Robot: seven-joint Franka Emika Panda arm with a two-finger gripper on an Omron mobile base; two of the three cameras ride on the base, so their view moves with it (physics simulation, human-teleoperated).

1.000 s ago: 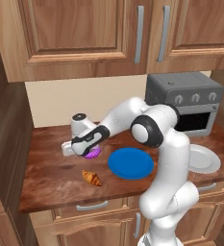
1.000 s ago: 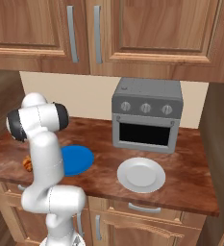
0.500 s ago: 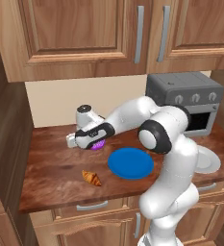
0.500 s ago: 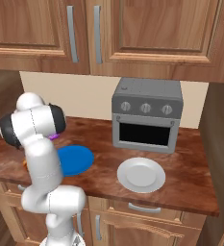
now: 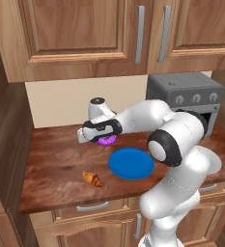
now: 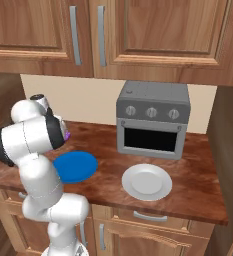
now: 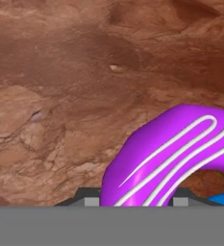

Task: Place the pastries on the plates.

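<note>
Pastries: a purple donut (image 5: pixel 105 140) held up off the counter and a golden croissant (image 5: pixel 91 178) lying on it.
Cabinets: wooden upper cabinets (image 5: pixel 94 36) with metal handles run above the counter; drawers sit below its front edge.
Counter: brown wooden countertop (image 5: pixel 56 166), bearing the croissant, both plates and the toaster oven.
Toaster oven: grey, three knobs (image 6: pixel 152 119), at the back of the counter toward the right.
Arm: white arm (image 5: pixel 174 144) reaching left across the counter.
Blue plate: bright blue (image 5: pixel 131 163), bare, near the counter's front, just right of and below the donut in the left base view.
White plate: pale with a rim (image 6: pixel 146 181), bare, in front of the toaster oven, well apart from the blue plate.
Gripper: clamped on the donut (image 5: pixel 103 137), fingers either side of the ring; the hand view shows the purple frosting with pale stripes (image 7: pixel 171 158) between the tips, above bare wood, with a sliver of blue at the lower right.
Croissant position: near the front left edge, apart from the blue plate and from the gripper.
</note>
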